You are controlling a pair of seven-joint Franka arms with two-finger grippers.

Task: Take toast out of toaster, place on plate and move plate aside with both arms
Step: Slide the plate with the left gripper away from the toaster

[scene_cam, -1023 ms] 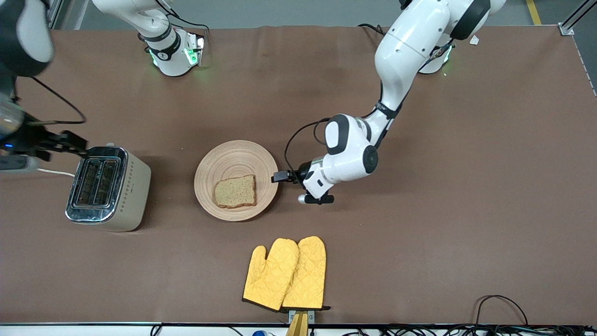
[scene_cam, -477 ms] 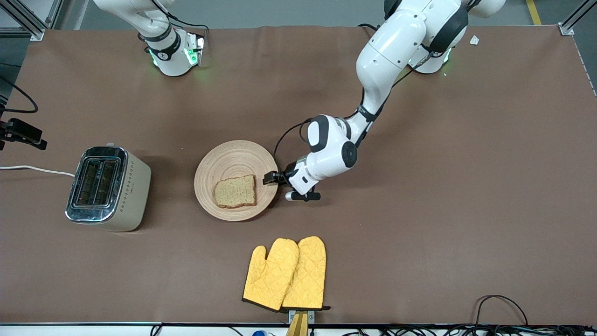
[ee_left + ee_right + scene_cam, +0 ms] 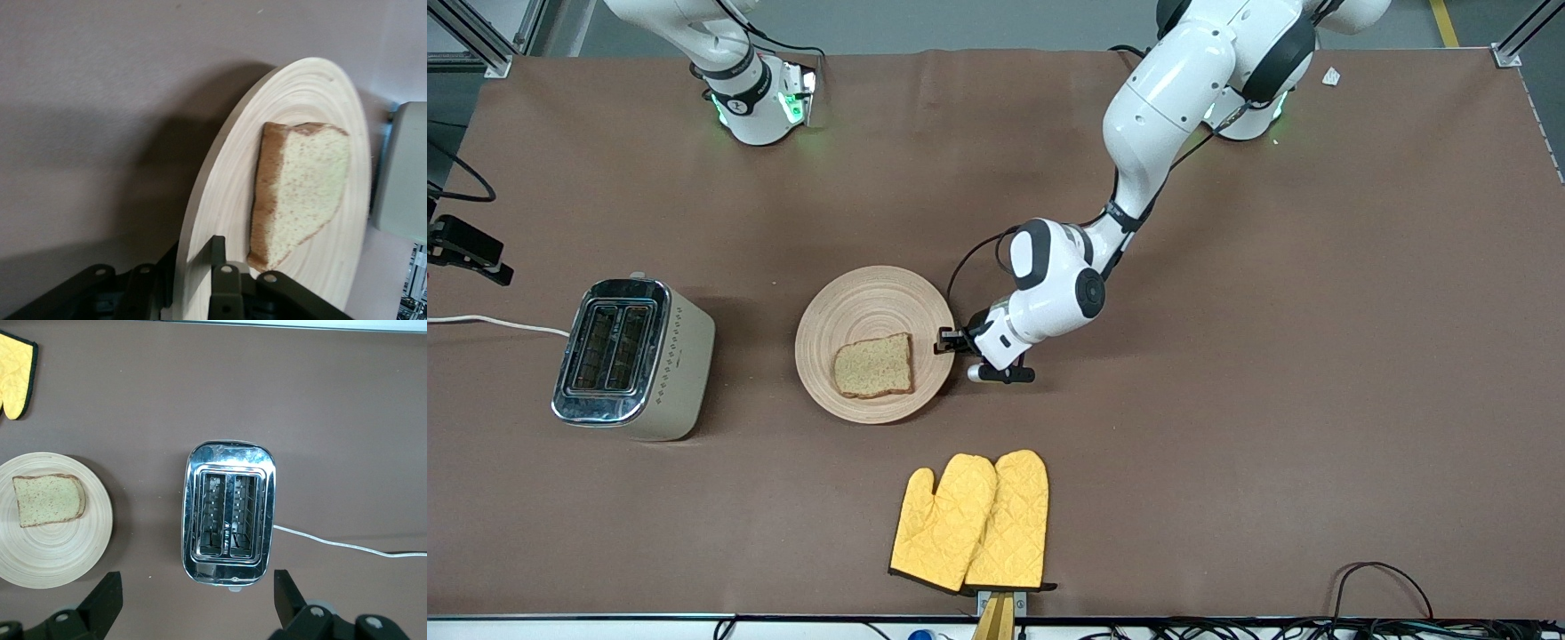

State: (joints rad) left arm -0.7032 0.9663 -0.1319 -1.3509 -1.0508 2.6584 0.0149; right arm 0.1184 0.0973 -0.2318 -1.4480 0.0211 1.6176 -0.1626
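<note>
A matte brown cloth-covered table fills the room's centre under even overhead light, a grey floor showing past the edge where the bases stand. Silver aluminium frame posts mark both corners of that edge, while tangled black cables trail along the camera-side edge.

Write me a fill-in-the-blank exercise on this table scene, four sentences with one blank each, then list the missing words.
1. The toast lies on the ____.
2. The left gripper grips the rim of the plate at the edge toward the ____ arm's end of the table.
3. The right gripper, open, is over the ____.
4. Both slots of the toaster are ____.

Missing words: plate; left; toaster; empty
</note>
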